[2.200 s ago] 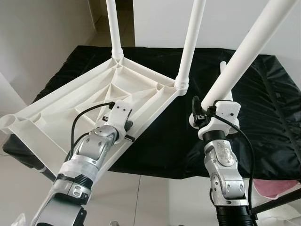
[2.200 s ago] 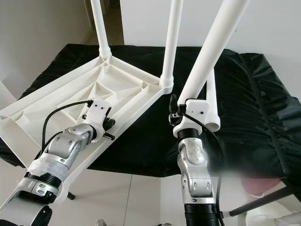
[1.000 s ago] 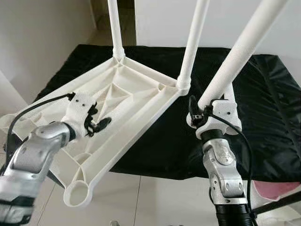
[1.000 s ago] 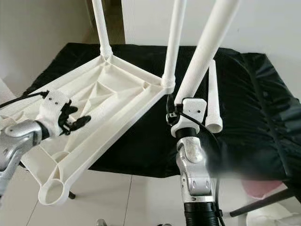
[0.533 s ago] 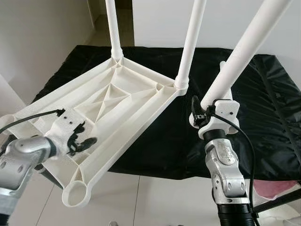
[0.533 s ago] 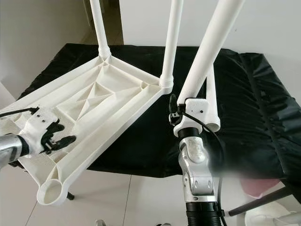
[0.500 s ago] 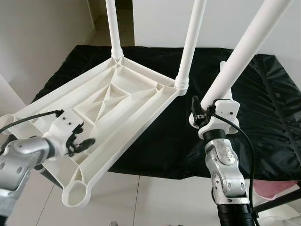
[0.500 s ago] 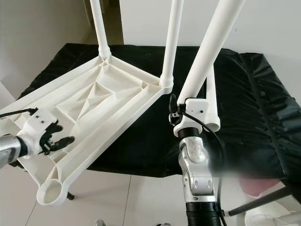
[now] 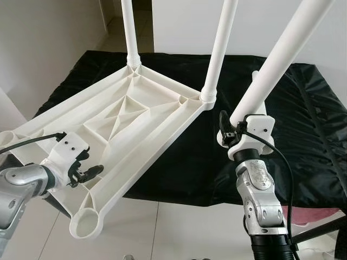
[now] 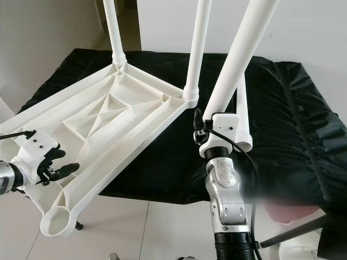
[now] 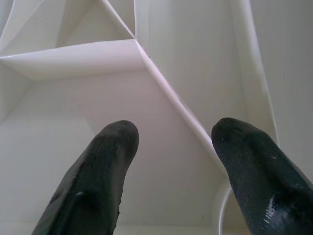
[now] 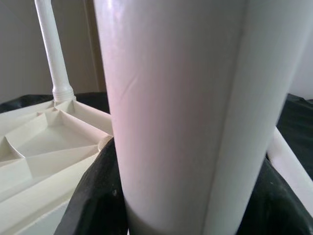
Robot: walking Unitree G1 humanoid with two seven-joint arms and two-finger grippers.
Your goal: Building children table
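Note:
The white plastic table top [image 9: 135,108] lies upside down, ribbed underside up, half on the black-covered surface. Two white legs [image 9: 219,49] stand in its far corners. The near corner socket [image 9: 85,225] is an empty ring. My left gripper [image 9: 91,165] hovers open just over the ribs beside that near corner; its black fingertips [image 11: 115,142] are spread above a rib. My right gripper [image 9: 234,125] is shut on a third white leg [image 9: 276,59], held tilted up and to the right. A loose leg [image 10: 242,103] lies on the cloth behind it.
Black cloth [image 9: 309,135] covers the work surface and hangs over its front edge. White floor tiles [image 9: 179,227] lie below. A pink object [image 9: 320,216] and a dark rod sit at the lower right. Pale walls stand on the left and behind.
My left gripper has slid back along the underside toward me and the near corner socket, staying open. The right gripper with its leg has stayed put.

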